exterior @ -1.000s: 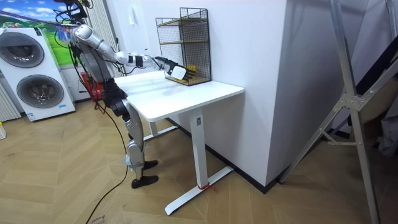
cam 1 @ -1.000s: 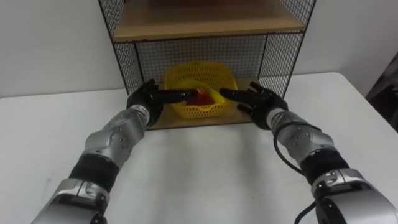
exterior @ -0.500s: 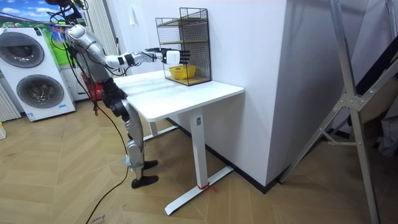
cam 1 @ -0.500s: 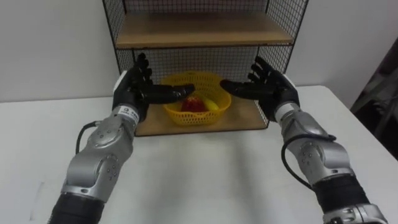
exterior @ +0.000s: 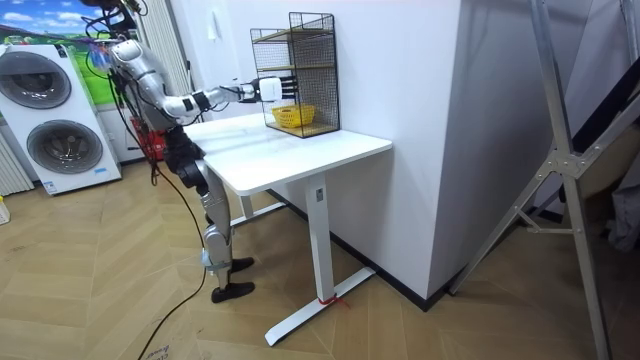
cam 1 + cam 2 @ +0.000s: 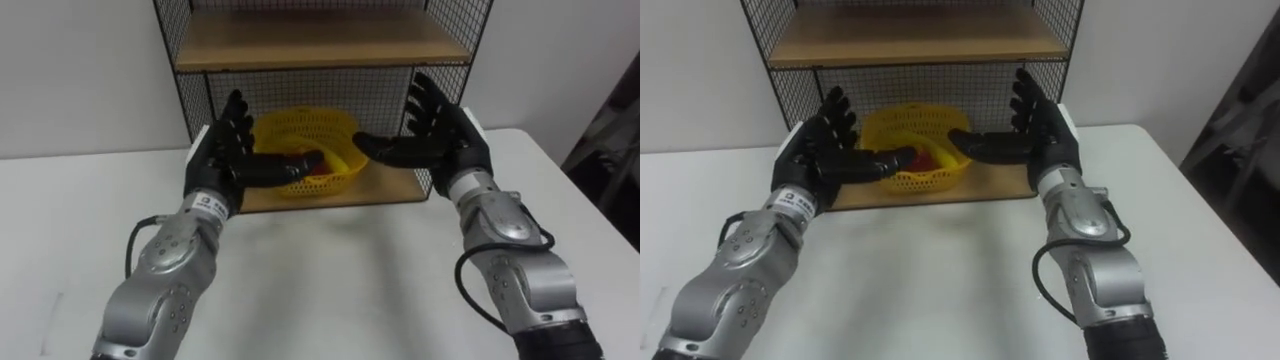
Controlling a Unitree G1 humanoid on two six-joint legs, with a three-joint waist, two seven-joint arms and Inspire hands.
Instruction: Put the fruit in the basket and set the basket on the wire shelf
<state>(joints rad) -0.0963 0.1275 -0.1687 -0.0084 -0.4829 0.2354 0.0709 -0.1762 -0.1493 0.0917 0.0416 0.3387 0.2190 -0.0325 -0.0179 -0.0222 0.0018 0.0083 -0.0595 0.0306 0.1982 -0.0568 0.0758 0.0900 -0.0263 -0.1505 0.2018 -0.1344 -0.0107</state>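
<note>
With the basket of fruit set on the wire shelf, the left hand and right hand are held up before it, fingers spread, empty.

A white table stands on white legs with long flat feet, pushed up against a plain white wall. The floor is pale wood laid in a herringbone pattern. At the room view's left sits a front-loading washing machine, with a second washing machine stacked on top of it. Both are below a bright landscape poster (blue sky over green). At the room view's right a grey metal frame rises out of sight. The light is even and soft, without hard shadows.
</note>
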